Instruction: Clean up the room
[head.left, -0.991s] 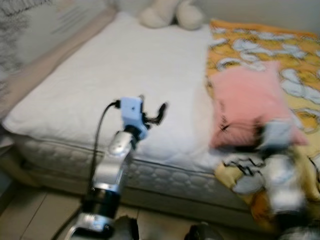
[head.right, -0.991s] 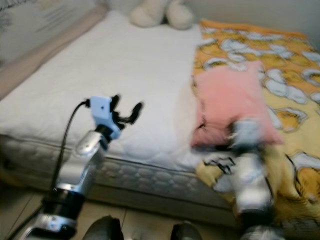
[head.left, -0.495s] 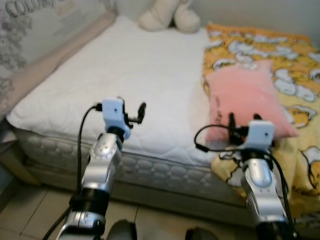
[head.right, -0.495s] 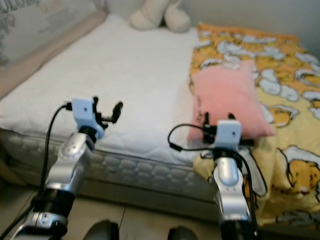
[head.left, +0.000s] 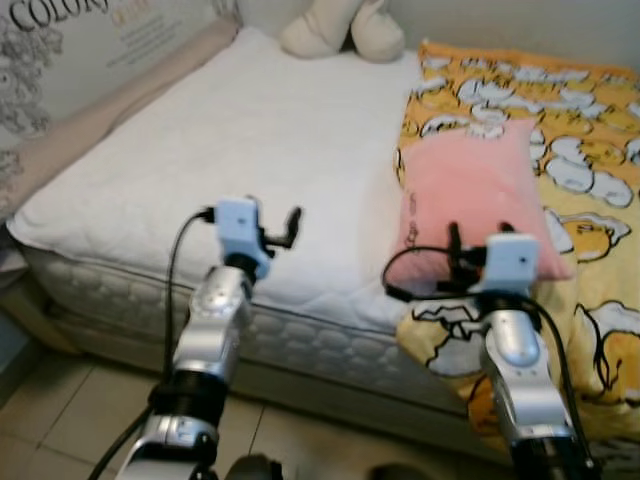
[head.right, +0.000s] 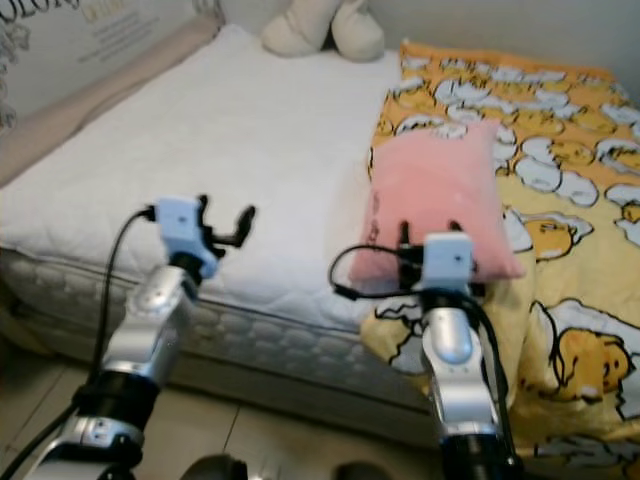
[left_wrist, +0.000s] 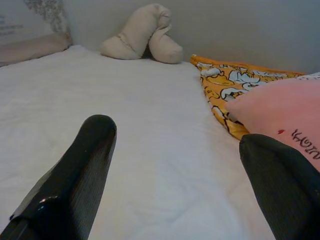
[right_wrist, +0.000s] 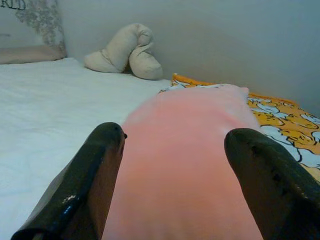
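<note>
The tidying looked barely begun — nothing was in hand yet. The robot stood at the foot edge of the bed (head.left: 250, 120), both arms raised over the near side of the mattress. The pink pillow (head.left: 478, 190) lay on the bed where the bare white sheet met the yellow blanket (head.left: 590, 150), part of it resting on the blanket's edge, and a cream plush toy (head.left: 340, 28) sat at the far end against the wall. The right claw (right_wrist: 172, 165) was spread wide and empty, its two fingers standing either side of the pillow's near end in the right wrist view; whether they touched the fabric could not be told. The left claw (left_wrist: 175, 170) was likewise wide open and held nothing, hovering over the white sheet to the left of the pillow and apart from it. By the look of things the pillow was the first item to be dealt with, and taking hold of it was still to come, as was anything to be done about the blanket hanging rumpled over the bed's edge. As for writing — the poster (head.left: 60, 40) leaning at the left of the bed showed large letters reading "COLOR" with smaller lines beneath too blurred to read, and the pillow carried small dark lettering near its lower corner that could not be made out.
</note>
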